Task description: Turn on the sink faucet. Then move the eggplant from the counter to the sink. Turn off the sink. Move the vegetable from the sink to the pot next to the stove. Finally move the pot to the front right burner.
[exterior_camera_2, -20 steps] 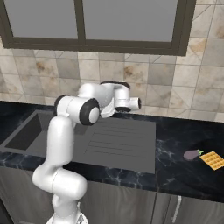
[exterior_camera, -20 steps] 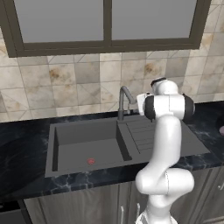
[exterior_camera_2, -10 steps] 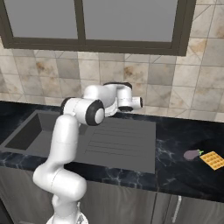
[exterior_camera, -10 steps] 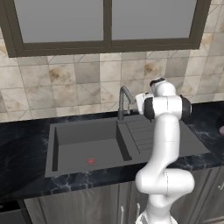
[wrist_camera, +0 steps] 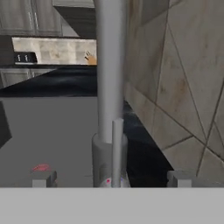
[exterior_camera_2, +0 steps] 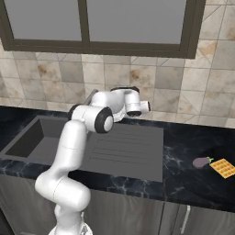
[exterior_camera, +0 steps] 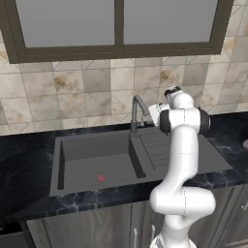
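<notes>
- hand view puts the slim dark grey metal faucet (wrist_camera: 109, 78) dead centre, its tall stem upright, with a thin lever (wrist_camera: 117, 151) standing in front of its base.
- the two-finger gripper (wrist_camera: 109, 178) is spread wide and empty; fingertips (wrist_camera: 43, 178) sit at lower left and lower right, flanking the stem, not touching.
- left base view shows the faucet (exterior_camera: 137, 112) at centre, behind the dark grey sink basin (exterior_camera: 72, 150), just left of the wrist.
- judgement: the lever lies straight ahead between the jaws, so a short advance should reach it.
- right base view has the small purple eggplant (exterior_camera_2: 201, 161) at lower right on the black marble counter (exterior_camera_2: 183, 183), well apart.
</notes>
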### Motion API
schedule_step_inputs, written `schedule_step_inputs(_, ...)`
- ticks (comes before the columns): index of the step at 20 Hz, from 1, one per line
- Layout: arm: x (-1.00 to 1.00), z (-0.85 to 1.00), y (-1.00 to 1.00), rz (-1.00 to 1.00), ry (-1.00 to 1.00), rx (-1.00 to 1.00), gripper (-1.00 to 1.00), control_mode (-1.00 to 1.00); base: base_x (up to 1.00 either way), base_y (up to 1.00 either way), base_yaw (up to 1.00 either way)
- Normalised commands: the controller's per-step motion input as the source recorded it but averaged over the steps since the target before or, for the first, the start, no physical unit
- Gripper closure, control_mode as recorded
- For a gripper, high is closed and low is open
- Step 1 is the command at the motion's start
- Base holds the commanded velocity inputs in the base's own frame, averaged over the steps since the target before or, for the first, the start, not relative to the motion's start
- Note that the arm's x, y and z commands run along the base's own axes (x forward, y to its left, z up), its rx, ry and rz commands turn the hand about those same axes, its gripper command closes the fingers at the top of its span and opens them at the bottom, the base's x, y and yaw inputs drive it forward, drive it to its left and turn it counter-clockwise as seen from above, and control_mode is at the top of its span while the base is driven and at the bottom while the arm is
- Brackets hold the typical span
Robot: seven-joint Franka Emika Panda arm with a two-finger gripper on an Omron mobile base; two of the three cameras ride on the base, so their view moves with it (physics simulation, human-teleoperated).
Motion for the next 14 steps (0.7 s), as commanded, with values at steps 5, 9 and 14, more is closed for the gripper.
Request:
schedule_step_inputs(5,0.00,0.00,0.11,0.07,0.03,0.00,-1.00,-1.00,0.00,0.00,0.00)
schedule_step_inputs(9,0.00,0.00,0.20,0.05,0.04,0.00,-1.00,-1.00,0.00,0.00,0.00)
schedule_step_inputs(14,0.00,0.00,0.23,0.03,0.06,0.00,-1.00,-1.00,0.00,0.00,0.00)
